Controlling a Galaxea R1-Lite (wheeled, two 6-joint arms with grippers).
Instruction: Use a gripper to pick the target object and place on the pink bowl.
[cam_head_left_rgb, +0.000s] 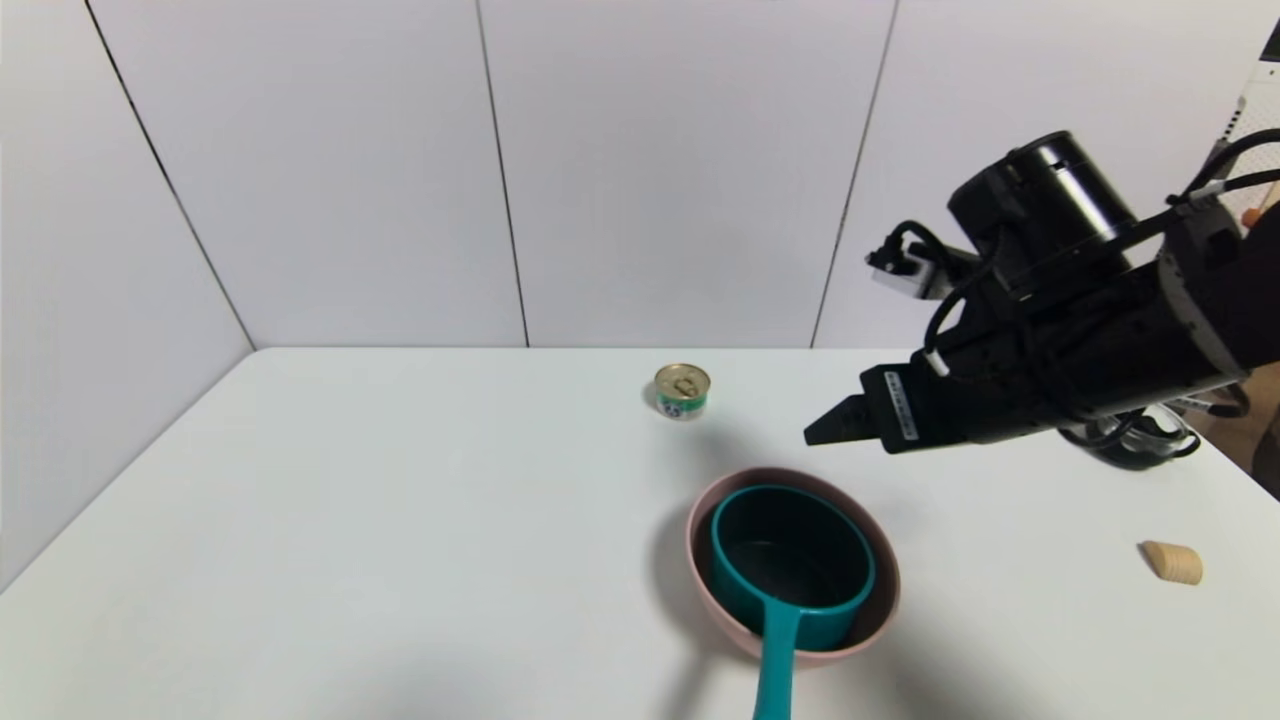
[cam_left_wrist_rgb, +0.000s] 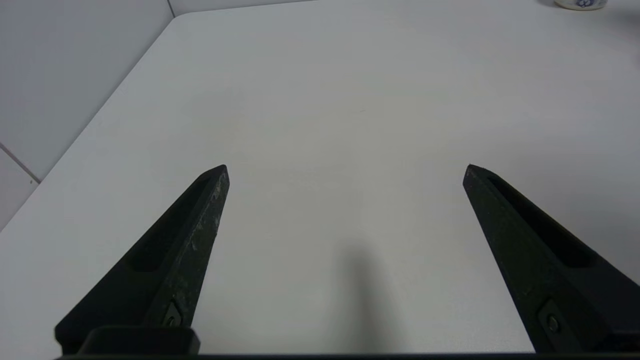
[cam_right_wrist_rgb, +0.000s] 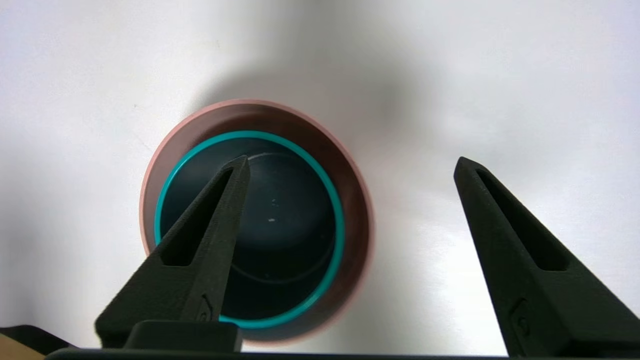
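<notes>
Since the teal saucepan (cam_head_left_rgb: 792, 560) sits nested inside the pink bowl (cam_head_left_rgb: 880, 610), the right gripper (cam_right_wrist_rgb: 350, 165) hangs above it, jaws spread and empty; left gripper (cam_left_wrist_rgb: 345, 170) parked, likewise spread.

Saucepan (cam_head_left_rgb: 792, 560) nested in bowl (cam_head_left_rgb: 880, 560), near front-centre of desk (cam_head_left_rgb: 400, 520), handle sticking out over bowl's near rim; tin can (cam_head_left_rgb: 682, 390) behind bowl, well apart; right pincer (cam_head_left_rgb: 822, 428) above desk, behind and right of bowl, touching nothing; small wooden piece (cam_head_left_rgb: 1172, 561) far right of bowl; left pincer (cam_left_wrist_rgb: 345, 170) over desk's left part.
</notes>
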